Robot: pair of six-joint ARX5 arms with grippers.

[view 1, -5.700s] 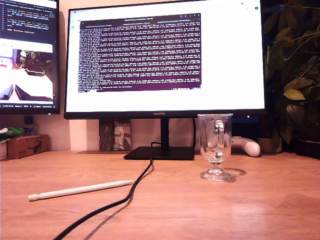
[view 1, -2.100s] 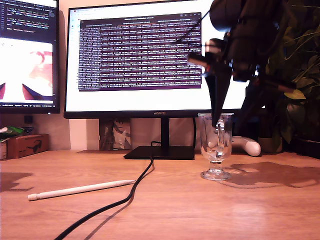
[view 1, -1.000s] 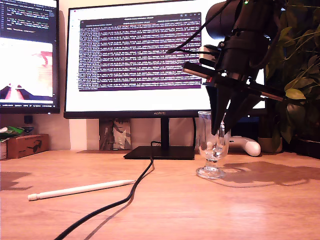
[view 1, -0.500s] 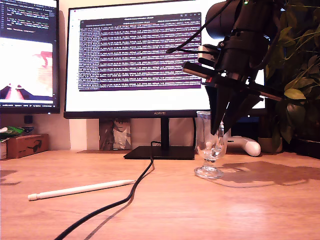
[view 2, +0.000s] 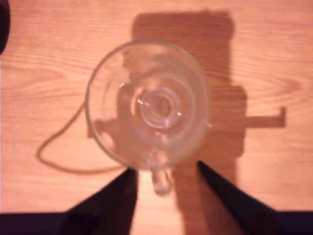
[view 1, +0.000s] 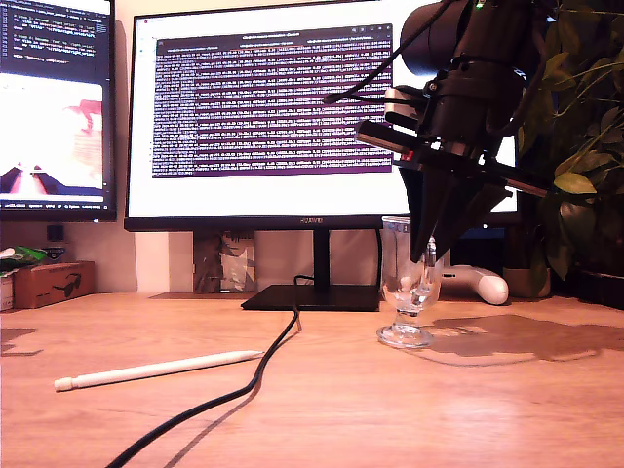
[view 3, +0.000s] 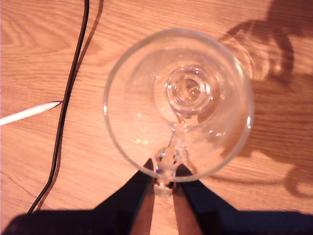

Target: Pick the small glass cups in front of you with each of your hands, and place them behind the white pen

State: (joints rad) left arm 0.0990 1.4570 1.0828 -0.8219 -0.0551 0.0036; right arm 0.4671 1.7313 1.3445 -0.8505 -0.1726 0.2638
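Wooden desk [view 1: 507,409] before a lit monitor [view 1: 322,117]: my second gripper [view 3: 165,182] pinches the handle of a glass cup [view 1: 408,283]; the white pen [view 1: 156,370] lies toward 8 o'clock in the exterior view, long axis crosswise; my first gripper [view 2: 164,178] straddles another cup's [view 2: 149,105] handle, jaws apart

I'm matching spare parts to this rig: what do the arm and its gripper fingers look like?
The arm in the exterior view is black and bulky, with a thin black cable looping off it and a flat crossbar. Its fingers are dark, tapering blades. Both wrist views show dark wedge-shaped fingertips.
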